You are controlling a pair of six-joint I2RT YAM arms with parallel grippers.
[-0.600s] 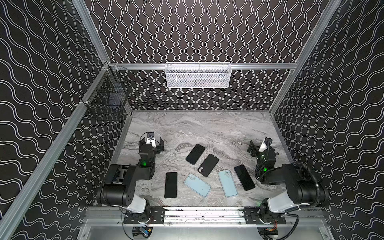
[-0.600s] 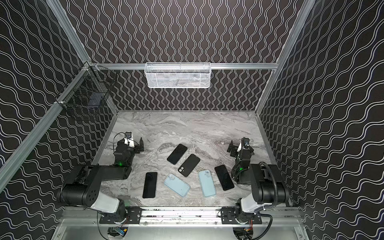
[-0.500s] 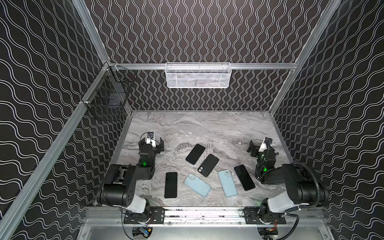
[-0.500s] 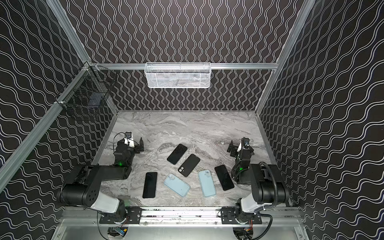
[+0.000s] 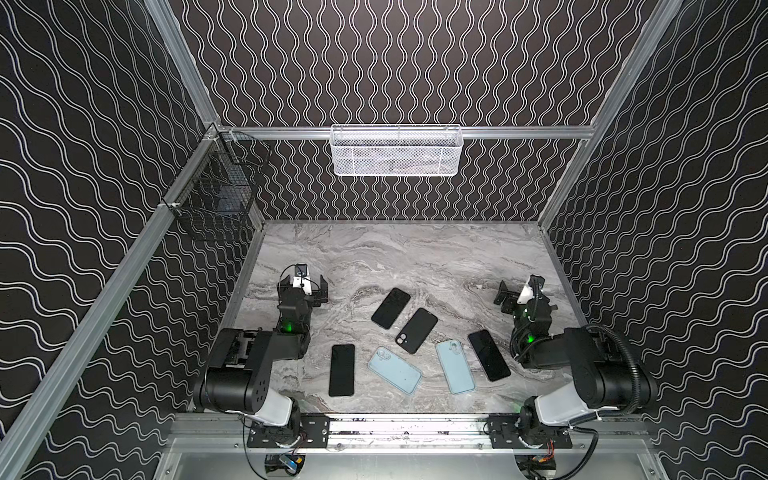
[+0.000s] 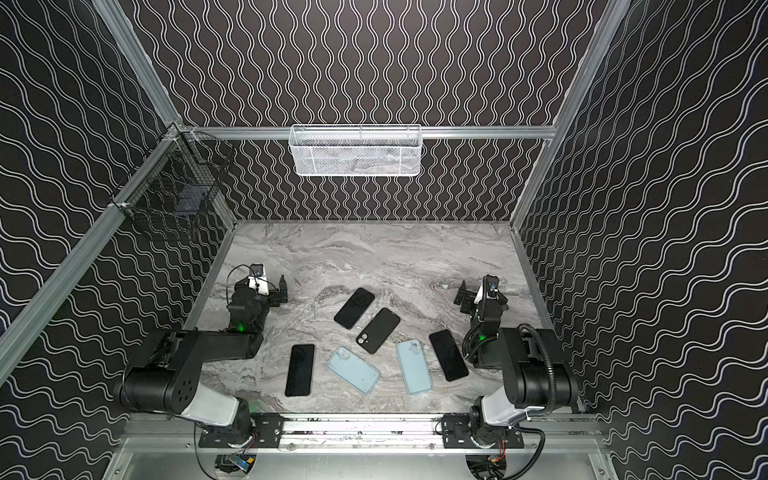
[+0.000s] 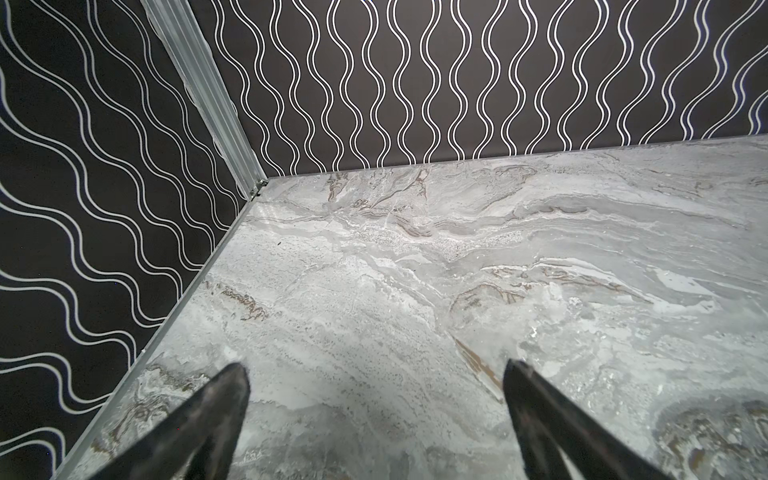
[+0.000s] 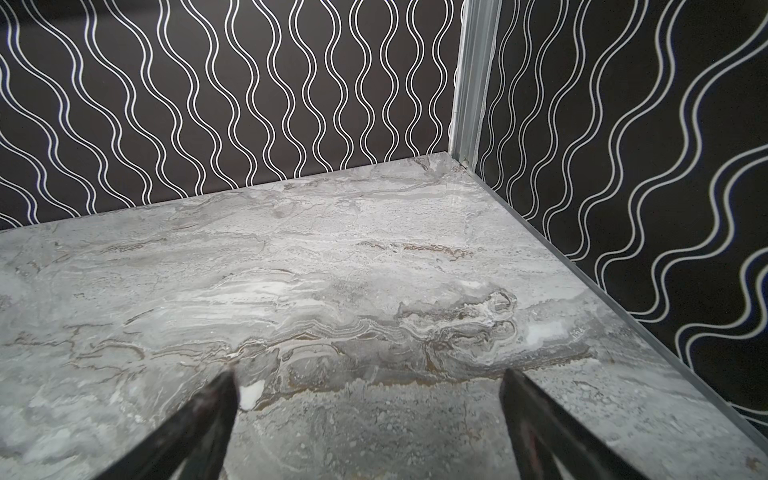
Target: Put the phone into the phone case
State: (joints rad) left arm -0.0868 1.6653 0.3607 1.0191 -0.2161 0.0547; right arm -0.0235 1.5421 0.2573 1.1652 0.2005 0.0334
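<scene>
Starting at the left, the left gripper [image 7: 374, 372] is seen low over the bare marble table [image 5: 374, 249] near its left edge, jaws spread wide with nothing between them. Six flat pieces are laid out between the arms, none of them gripped: a black phone [image 5: 342, 370] screen-up, a pale blue case [image 5: 394, 370] lying back-up, a second black phone [image 5: 390, 308] just beside a black case [image 5: 416, 330] with its camera holes showing, a second pale blue case [image 5: 455, 366], and a third black phone [image 5: 488, 360] close to the right arm [image 5: 582, 365]. Whether the back-up pieces are empty cases or already filled cannot be told. The right gripper [image 8: 368, 376] is likewise spread wide and empty near the right edge.

Trouble is to be expected from thin phones on slick marble: under a pinch from above, one may be skidded into its neighbour. A phone could be matched to the wrong case, and the third black phone could be swept aside by the right arm.
</scene>
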